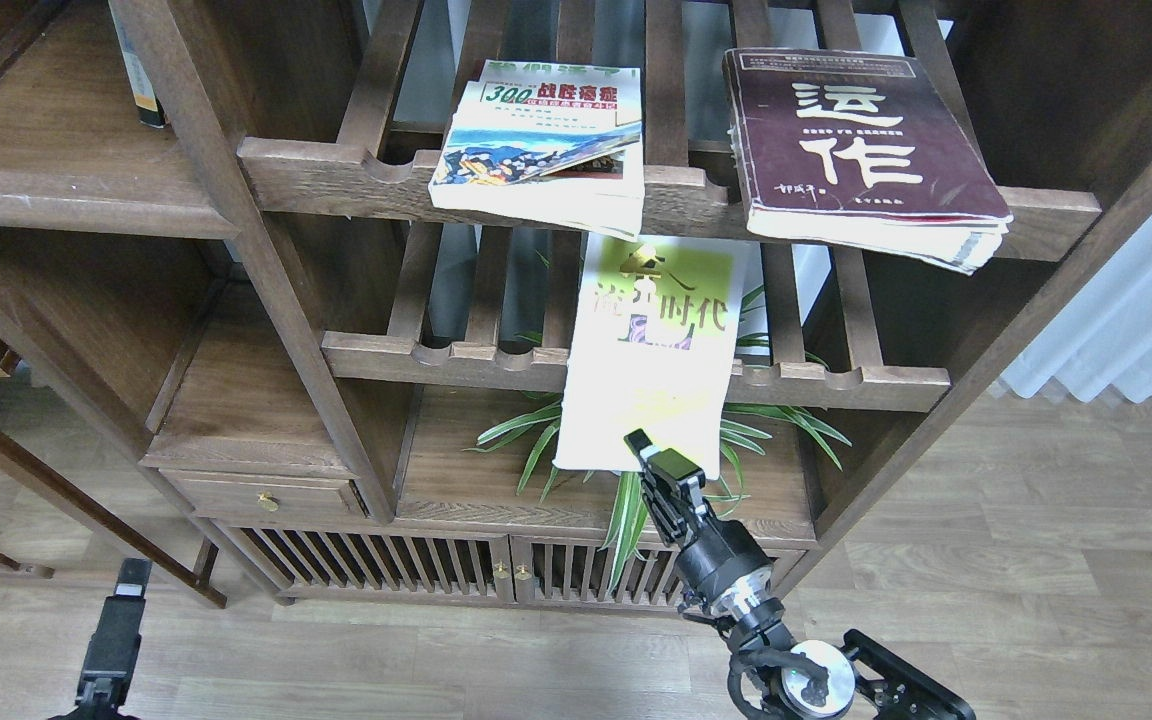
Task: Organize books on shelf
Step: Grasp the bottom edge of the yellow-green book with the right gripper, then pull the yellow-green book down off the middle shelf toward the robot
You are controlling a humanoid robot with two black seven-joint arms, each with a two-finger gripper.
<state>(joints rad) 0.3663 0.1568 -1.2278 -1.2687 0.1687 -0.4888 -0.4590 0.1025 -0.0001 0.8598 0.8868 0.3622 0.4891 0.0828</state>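
Note:
The thin yellow-green book (651,350) lies tilted across the lower slatted rack (436,355), its top edge tucked under the upper rack. My right gripper (648,452) is at the book's lower edge and shut on it. The white "300" book (541,135) and the thick maroon book (856,150) lie flat on the upper slatted rack (336,165), overhanging its front rail. A solid flat board shelf (56,170) is at the upper left. My left gripper (131,578) hangs low at the bottom left, away from the books; its fingers cannot be told apart.
A book spine (141,70) stands at the back of the upper left shelf. A spider plant (626,490) sits on the board below the racks. A lower solid shelf (246,400) with a drawer (261,497) is at the left. Curtain (1126,310) at the right.

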